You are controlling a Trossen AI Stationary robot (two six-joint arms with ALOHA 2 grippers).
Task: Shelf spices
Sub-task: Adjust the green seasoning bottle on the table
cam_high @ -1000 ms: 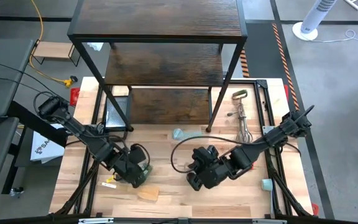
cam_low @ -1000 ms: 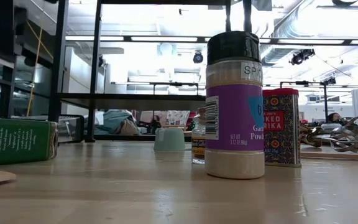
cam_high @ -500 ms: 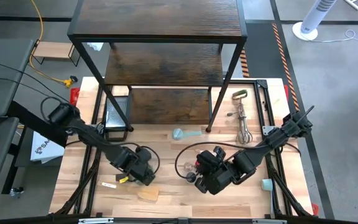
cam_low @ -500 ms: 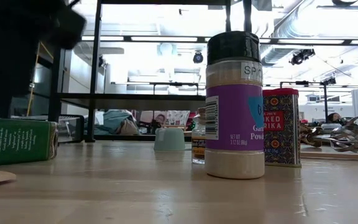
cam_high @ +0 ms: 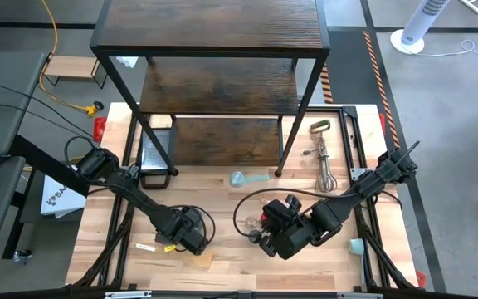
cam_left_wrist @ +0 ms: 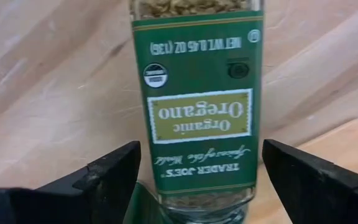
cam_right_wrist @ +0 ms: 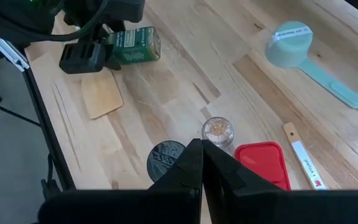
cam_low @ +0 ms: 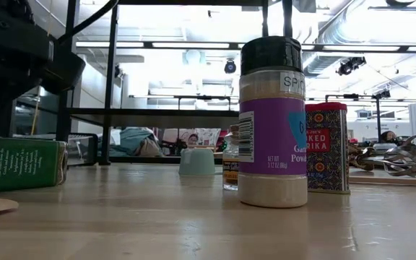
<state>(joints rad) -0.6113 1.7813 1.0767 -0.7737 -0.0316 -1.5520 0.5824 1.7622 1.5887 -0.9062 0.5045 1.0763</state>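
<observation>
Left gripper is spread wide, its two dark fingers on either side of a green oregano jar that lies on its side on the bench, with a gap visible between each finger and the glass. In the overhead view this gripper is low over the bench near its front edge, left of centre. From table height the jar shows as a green cylinder lying flat, with the dark mass of the left arm above it.

Right gripper has its fingers pressed together and grips nothing. Overhead it sits near the front edge at about the middle of the bench, just above a cluster of three upright containers: a dark-lidded garlic powder jar with a purple label, a red paprika tin just beside it, and a tiny pale jar between them.

A thin pale wooden chip lies flat just beside the oregano jar. A light teal scoop lies farther back toward the shelf, a tall rack of dark brown boards in a black frame at the bench's rear edge. A wire whisk lies by the shelf's right leg.
</observation>
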